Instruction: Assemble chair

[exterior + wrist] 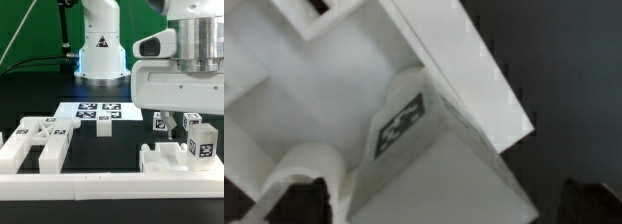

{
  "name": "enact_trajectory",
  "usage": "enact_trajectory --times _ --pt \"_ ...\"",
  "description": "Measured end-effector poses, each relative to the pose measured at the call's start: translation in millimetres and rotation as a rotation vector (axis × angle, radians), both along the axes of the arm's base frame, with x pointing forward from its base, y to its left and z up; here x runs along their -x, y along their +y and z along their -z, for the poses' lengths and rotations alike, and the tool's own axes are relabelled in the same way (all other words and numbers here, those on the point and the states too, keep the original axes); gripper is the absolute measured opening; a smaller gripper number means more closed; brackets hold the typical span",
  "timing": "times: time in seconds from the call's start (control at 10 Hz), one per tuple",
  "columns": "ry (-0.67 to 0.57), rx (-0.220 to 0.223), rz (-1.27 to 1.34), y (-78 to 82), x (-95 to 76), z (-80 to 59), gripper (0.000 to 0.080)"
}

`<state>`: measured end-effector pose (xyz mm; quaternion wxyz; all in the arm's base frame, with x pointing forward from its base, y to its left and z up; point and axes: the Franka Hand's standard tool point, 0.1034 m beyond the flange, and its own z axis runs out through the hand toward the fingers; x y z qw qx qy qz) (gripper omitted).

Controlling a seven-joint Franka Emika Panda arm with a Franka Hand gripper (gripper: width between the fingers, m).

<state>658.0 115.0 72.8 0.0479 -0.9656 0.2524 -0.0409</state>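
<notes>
gripper (pixel 177 114): jaws look wide apart in the wrist view, with a white tagged chair part (pixel 446 160) between them. no contact with it is visible, so it reads as not gripped. which part of the right-hand group it is cannot be told.

layout, exterior view's left to right:
- left: cross-braced chair piece (pixel 35 140) lies flat on the dark table (pixel 110 148), tags facing up, well apart from the gripper. whether it is one part or two joined cannot be told.
- centre, further back: marker board (pixel 100 112), a small white tagged chair block at its front edge. robot base (pixel 100 45) behind it.
- right: tagged chair blocks (pixel 203 145) stand upright, close together under the hand. low chair piece (pixel 165 158) lies just in front of them.
- front, across the scene: border rail (pixel 100 186). the low chair piece appears to rest against it.

progress (judgement): early. no seat is raised on legs and no upright is clearly fitted. chair parts lie in two separate groups with a lone tagged block between them, so most joining is left to do.

arm pose: hand at the exterior view's right, pointing straight down, low over the right-hand group.
</notes>
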Motion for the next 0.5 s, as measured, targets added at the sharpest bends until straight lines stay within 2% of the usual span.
enact_trajectory --times 0.3,0.4,0.5 --pt "-0.014 0.024 -0.199 -0.9 0.0 0.3 0.0649" --pt "-0.035 0.073 -0.439 -0.8 -1.3 -0.3 0.0649" --pt "-0.048 0.081 -0.500 0.9 -2.8 -1.1 0.0649"
